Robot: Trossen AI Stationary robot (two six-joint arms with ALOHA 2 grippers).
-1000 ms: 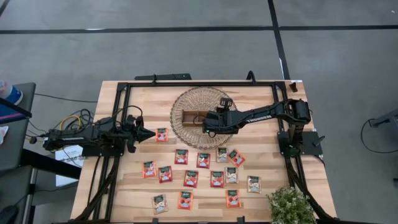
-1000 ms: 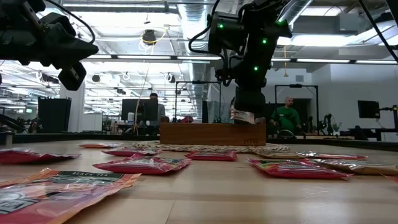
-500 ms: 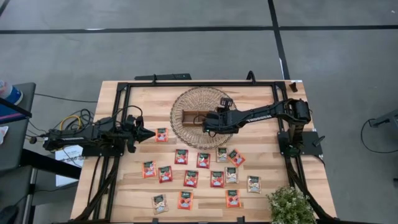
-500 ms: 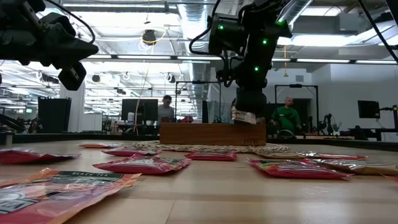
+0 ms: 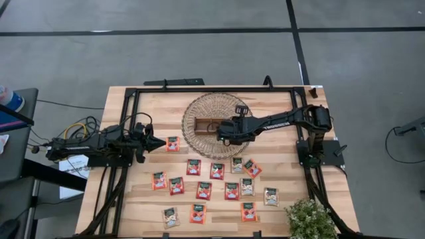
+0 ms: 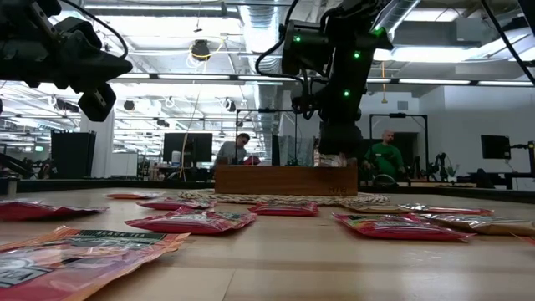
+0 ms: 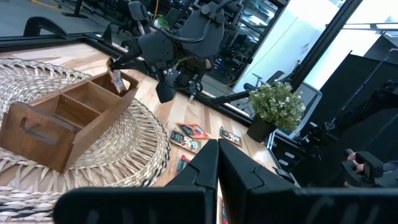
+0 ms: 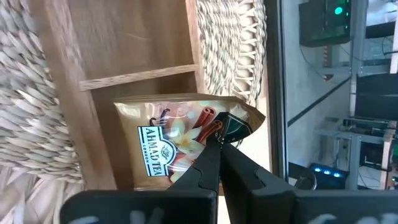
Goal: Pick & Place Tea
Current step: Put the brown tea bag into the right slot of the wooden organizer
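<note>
My right gripper (image 8: 214, 144) is shut on a beige tea sachet (image 8: 177, 138) over the right-end compartment of the brown wooden tray (image 5: 202, 125). The tray stands on a round woven mat (image 5: 199, 106). In the low view the sachet (image 6: 333, 157) hangs just above the tray's rim (image 6: 284, 167). Several more tea sachets (image 5: 204, 190), mostly red-orange, lie flat on the near half of the table. My left gripper (image 5: 159, 142) waits shut at the table's left, pointing level toward the mat, touching nothing. My right gripper pinches the sachet's upper edge near one corner (image 8: 227, 124) between its two fingers. The fingers slant downward from the table's right side. The sachet hangs below them, tilted, over the tray's compartment. I cannot tell whether its lower edge touches the tray.
A black metal frame (image 5: 212, 88) borders the wooden table. A small potted plant (image 5: 309, 219) stands at the near right corner. One red sachet (image 5: 173, 143) lies just in front of my left gripper. People show in the room beyond the table.
My right gripper has sunk slightly with the sachet, staying shut on it. The sachet now hangs a little lower, closer to the tray's rim.
</note>
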